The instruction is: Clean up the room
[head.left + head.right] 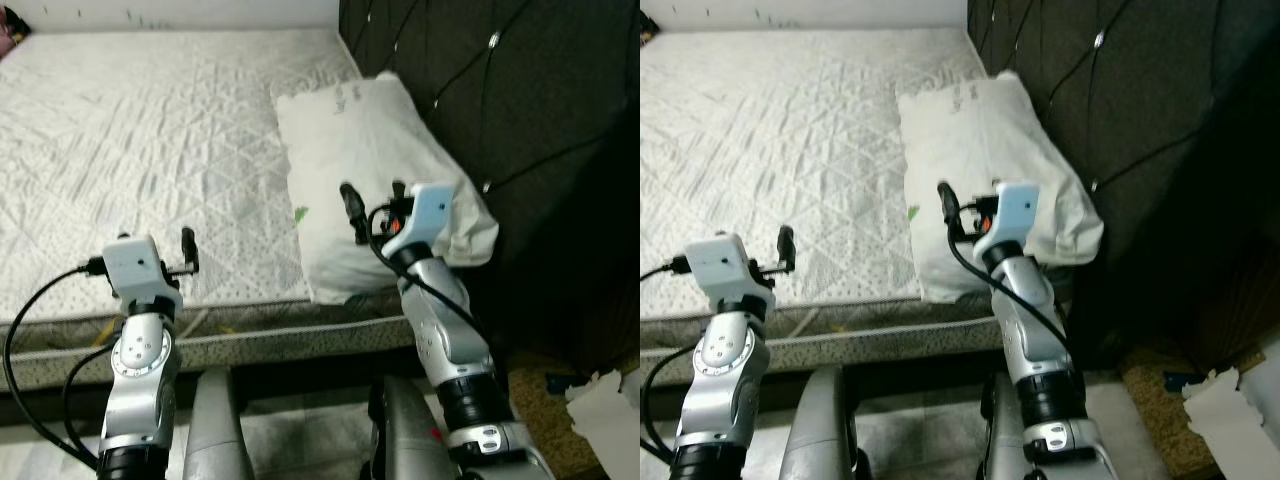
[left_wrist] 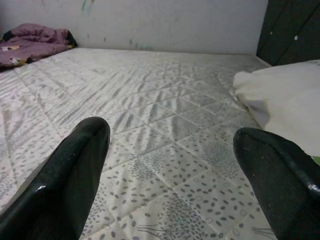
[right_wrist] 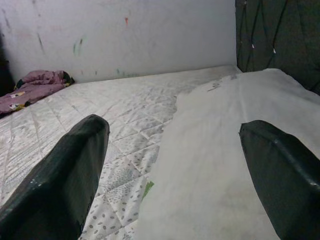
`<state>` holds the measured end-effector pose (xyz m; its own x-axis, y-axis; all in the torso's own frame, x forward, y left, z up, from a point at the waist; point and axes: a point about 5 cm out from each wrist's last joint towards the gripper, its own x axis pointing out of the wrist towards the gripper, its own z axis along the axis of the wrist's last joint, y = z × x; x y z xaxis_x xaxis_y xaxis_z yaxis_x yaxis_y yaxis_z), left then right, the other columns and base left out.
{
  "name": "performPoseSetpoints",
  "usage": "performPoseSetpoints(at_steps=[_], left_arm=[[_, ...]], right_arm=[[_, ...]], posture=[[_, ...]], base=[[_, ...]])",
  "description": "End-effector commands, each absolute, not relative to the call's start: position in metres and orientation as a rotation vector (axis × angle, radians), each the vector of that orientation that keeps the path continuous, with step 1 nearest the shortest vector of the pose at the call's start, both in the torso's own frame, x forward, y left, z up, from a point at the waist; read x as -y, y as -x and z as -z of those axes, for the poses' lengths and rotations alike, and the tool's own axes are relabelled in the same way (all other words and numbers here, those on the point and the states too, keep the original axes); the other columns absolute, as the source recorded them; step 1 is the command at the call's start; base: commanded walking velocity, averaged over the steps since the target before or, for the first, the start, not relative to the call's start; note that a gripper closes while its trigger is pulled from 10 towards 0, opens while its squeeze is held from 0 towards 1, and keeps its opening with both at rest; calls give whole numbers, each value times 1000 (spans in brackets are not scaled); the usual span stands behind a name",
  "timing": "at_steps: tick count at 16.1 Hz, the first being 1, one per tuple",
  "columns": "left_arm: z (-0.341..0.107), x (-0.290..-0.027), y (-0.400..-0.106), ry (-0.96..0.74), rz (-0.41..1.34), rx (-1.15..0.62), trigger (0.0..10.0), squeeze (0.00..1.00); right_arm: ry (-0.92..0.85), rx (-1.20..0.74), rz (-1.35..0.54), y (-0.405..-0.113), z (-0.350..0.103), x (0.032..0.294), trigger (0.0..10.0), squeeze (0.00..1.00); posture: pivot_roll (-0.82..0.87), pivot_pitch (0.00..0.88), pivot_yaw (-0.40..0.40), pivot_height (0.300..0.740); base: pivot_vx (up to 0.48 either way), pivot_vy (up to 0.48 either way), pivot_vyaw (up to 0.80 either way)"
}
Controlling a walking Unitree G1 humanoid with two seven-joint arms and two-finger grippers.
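A soft, light white pillow [image 1: 370, 170] lies beneath the right gripper [image 1: 372, 205], fingers spread; its near edge is judged best pinched. The left gripper [image 2: 172, 165] is held spread over the mattress [image 1: 150, 150].

Head eyes look down — wrist views skim low, sharing mattress [image 1: 150, 130], pillow [image 1: 370, 150].

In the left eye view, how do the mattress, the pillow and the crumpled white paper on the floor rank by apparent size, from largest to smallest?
1. The mattress takes the most area.
2. The pillow, lying on the mattress beside the dark headboard.
3. The crumpled white paper, smallest; the picture's edge cuts it off, so its full size is unsure.
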<state>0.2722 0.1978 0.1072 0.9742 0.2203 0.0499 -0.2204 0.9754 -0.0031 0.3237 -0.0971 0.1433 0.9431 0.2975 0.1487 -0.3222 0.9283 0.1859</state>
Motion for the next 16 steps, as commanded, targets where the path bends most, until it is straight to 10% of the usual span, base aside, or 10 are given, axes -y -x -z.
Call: performPoseSetpoints(at_steps=[1, 9, 16], left_arm=[[-108, -197, -274, -12, -214, 52, 10000, 0], [-107, -188, -277, -46, -163, 27, 10000, 0], [-106, -182, -279, -15, -160, 18, 10000, 0]], right_arm=[[-214, 118, -320, -323, -144, 97, 10000, 0], [-190, 110, -304, -323, -143, 99, 10000, 0], [-159, 98, -293, -326, -144, 102, 10000, 0]], posture=[[-58, 0, -20, 634], [-61, 0, -13, 737], [-58, 0, -31, 740]], base=[[0, 0, 0], [0, 0, 0], [0, 0, 0]])
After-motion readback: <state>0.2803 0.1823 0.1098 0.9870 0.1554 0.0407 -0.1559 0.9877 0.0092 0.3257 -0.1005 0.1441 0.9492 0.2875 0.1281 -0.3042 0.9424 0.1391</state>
